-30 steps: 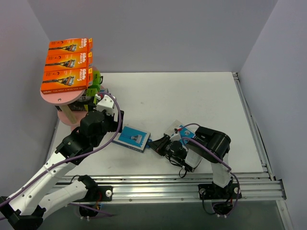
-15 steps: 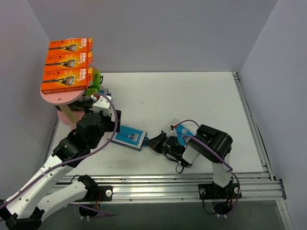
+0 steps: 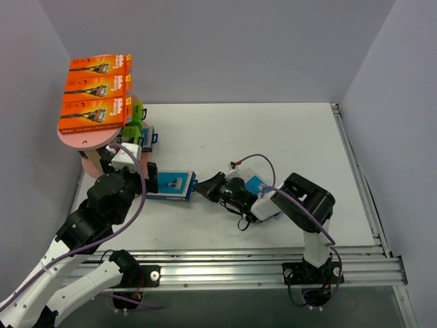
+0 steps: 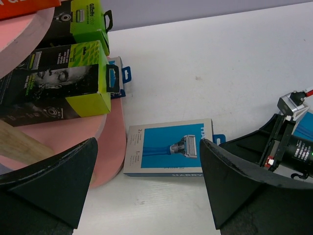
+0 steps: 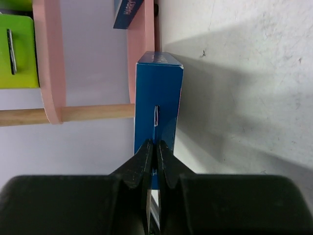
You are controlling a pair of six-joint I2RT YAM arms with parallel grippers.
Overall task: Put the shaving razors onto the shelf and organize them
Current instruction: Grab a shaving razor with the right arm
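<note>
The pink shelf (image 3: 85,140) stands at the far left with three orange razor packs (image 3: 95,109) on its top board. Two black-and-lime packs (image 4: 54,83) sit on the board below, with a blue pack (image 4: 115,78) behind them. Another blue razor pack (image 3: 171,184) is held up off the table, its left end at the shelf's foot. My right gripper (image 3: 199,186) is shut on that pack's hang tab (image 5: 156,115). My left gripper (image 3: 149,179) hangs open just above and short of the pack (image 4: 168,147), touching nothing.
One more blue pack (image 3: 263,188) lies on the table under my right arm. A metal rail (image 3: 239,263) runs along the near edge and another along the right side. Grey walls close in the left, the back and the right.
My right gripper closed on the blue pack's tab and carried the pack left, up to the shelf's foot. My left arm drew back and to the left, still open.
</note>
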